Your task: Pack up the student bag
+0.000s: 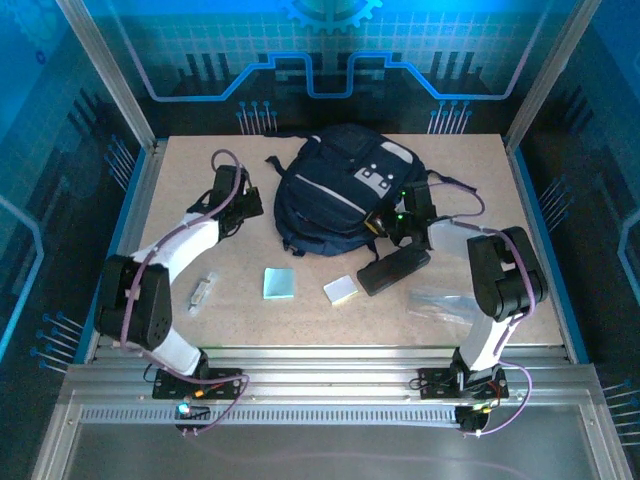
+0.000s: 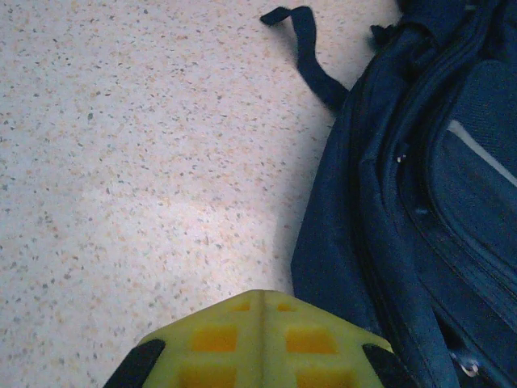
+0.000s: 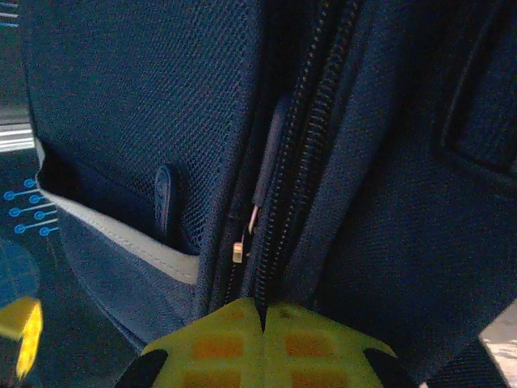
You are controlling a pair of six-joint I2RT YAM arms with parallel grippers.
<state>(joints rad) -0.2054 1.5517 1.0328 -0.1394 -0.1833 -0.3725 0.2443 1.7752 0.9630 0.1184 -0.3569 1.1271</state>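
Speckled tabletop [image 1: 250, 320], blue-lit enclosure walls [image 1: 320, 50]. Student bag [image 1: 340, 195] mid-table. Left gripper [image 2: 262, 323] pinched together, empty, just beside bag. Right gripper [image 3: 262, 323] closed at zipper [image 3: 295, 162], possibly pinching it.

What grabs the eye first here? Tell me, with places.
The big navy student bag lies far centre on the table. The right fingers, shut, sit right at its zipper. A black pencil case, a blue pad and a pale pad lie nearer the arms.
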